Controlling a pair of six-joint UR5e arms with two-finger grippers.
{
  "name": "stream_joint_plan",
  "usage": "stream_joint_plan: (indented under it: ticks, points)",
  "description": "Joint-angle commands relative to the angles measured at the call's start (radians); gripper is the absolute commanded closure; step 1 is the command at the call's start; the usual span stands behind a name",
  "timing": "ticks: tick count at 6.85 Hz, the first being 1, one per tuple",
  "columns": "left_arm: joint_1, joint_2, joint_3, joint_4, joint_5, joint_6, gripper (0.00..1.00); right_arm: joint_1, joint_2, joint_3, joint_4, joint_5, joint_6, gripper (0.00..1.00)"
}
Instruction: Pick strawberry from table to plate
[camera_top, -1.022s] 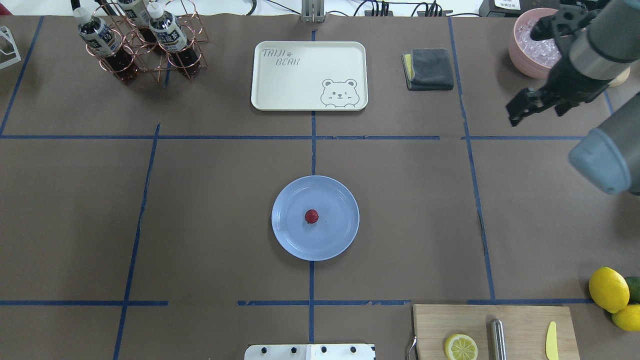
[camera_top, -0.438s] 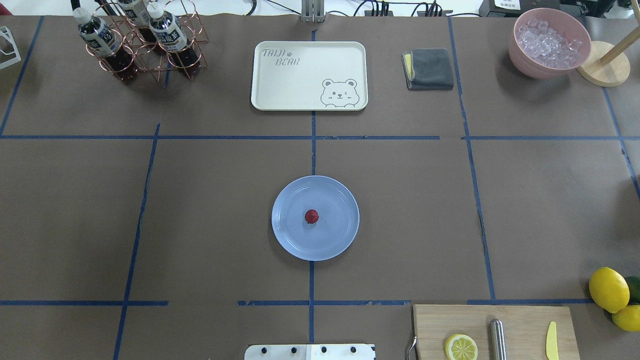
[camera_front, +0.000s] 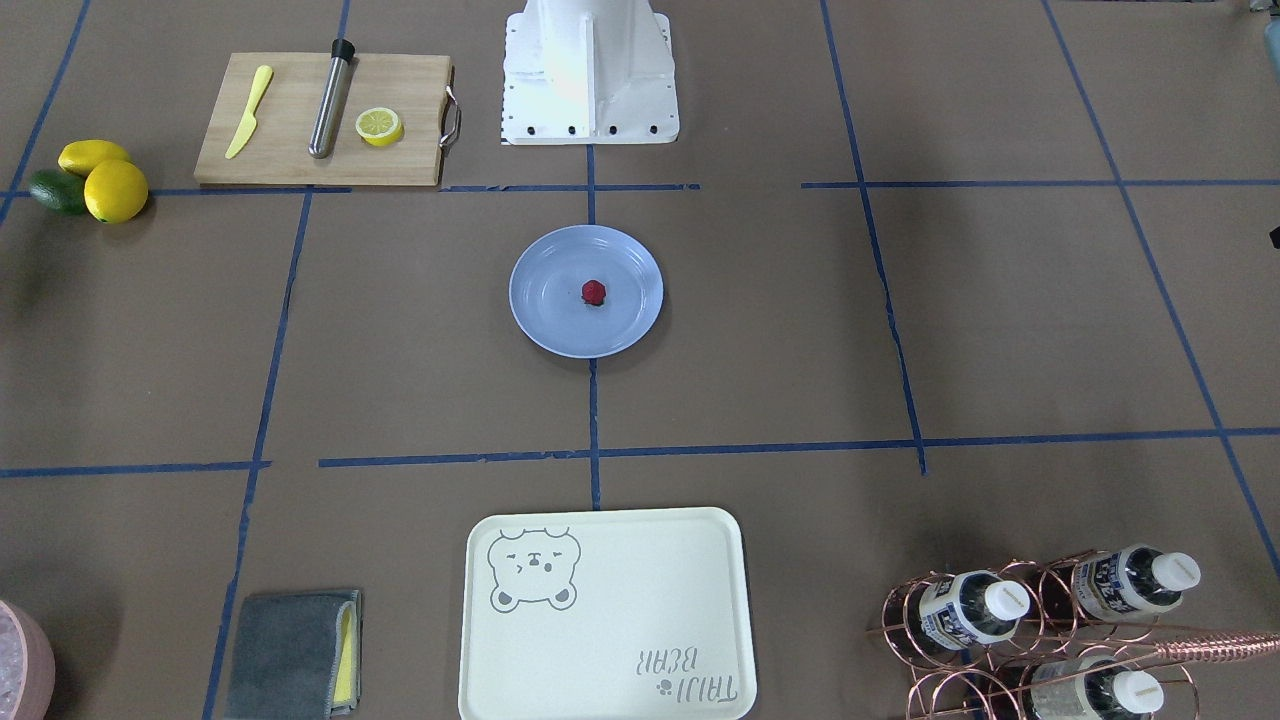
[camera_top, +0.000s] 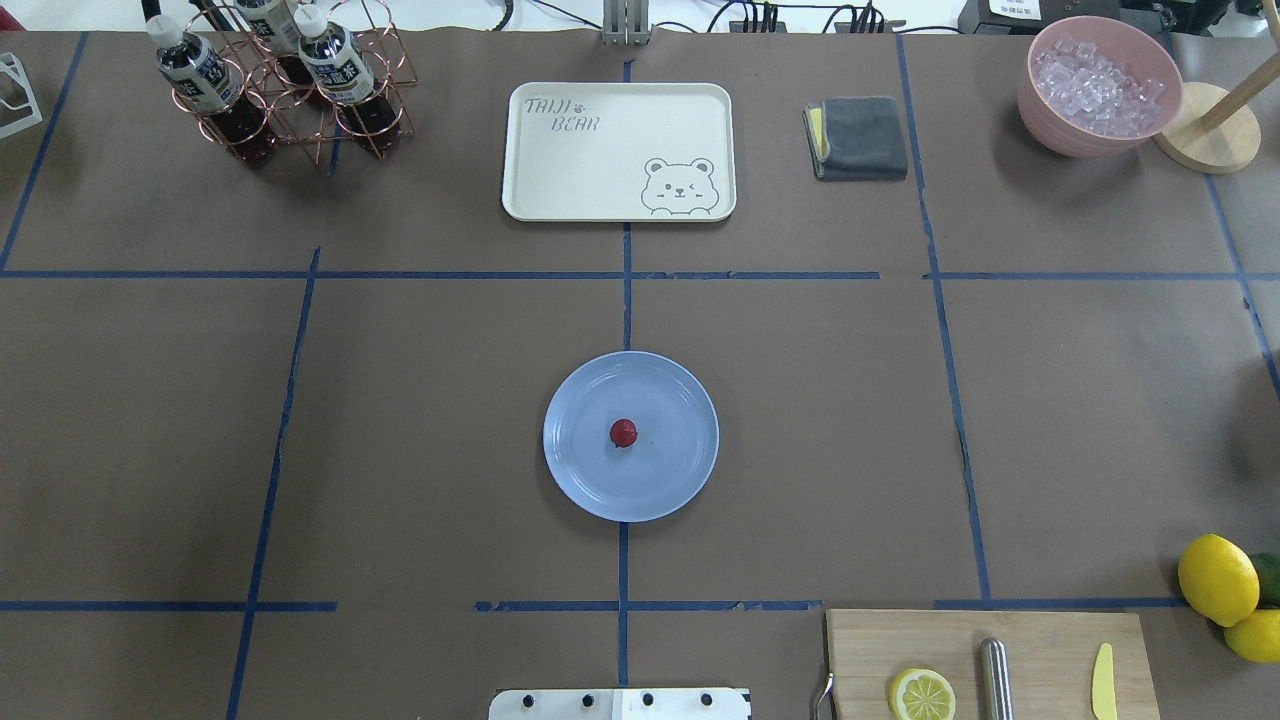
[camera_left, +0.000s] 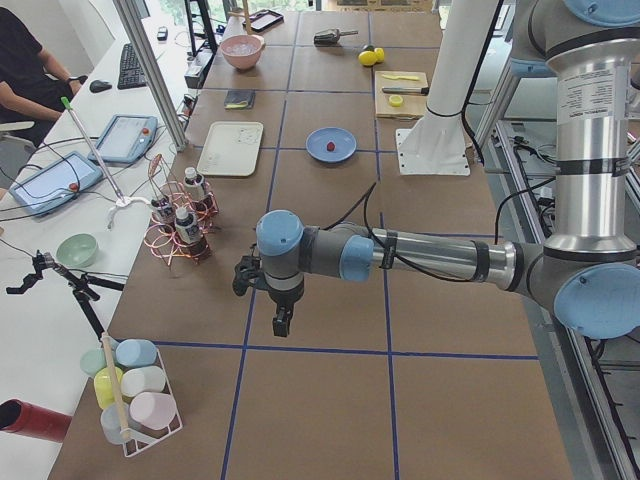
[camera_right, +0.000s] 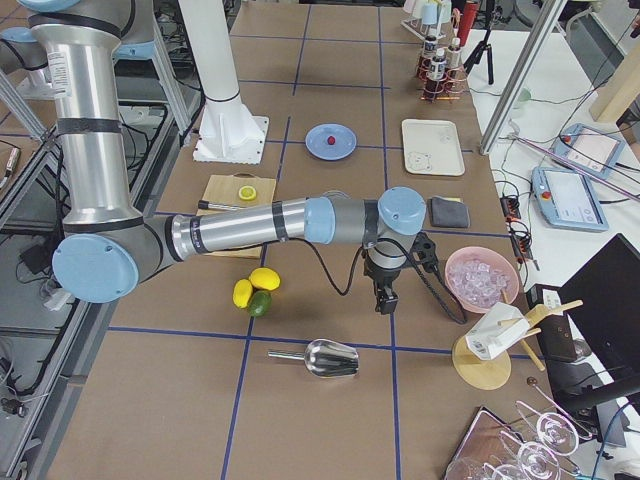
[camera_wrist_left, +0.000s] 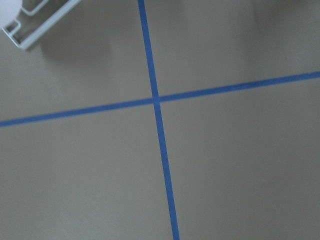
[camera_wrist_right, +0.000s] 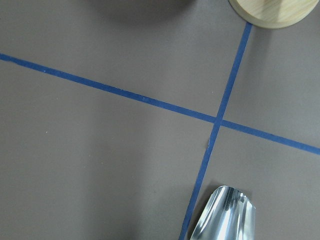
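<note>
The tiny dark-red strawberry (camera_top: 623, 433), centred on the round light-blue plastic plate (camera_top: 683, 480), looks light and soft; I'd pinch its sides gently. My left fingers (camera_left: 283, 320) and right fingers (camera_right: 386, 298) both gape.

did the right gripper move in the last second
Yes. The right gripper was beside the pink bowl in the overhead view; it has since withdrawn rightward, out of that view's right edge, and shows only in the right side view.

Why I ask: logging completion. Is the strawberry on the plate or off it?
On it. The strawberry sits near the middle of the plate, inside its rim, in both top-down views.
</note>
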Motion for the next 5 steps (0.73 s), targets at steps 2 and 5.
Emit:
stream_joint_plan:
  ticks: [2, 5]
  points:
    - [-0.048, -0.035, 0.012, 0.005, -0.006, -0.014, 0.0, 0.047, -0.007, -0.021, 0.01, 0.009, 0.018, 0.0]
    - [-0.079, -0.037, 0.077, 0.003, -0.052, -0.012, 0.0, 0.116, -0.008, -0.1, 0.012, 0.102, 0.027, 0.0]
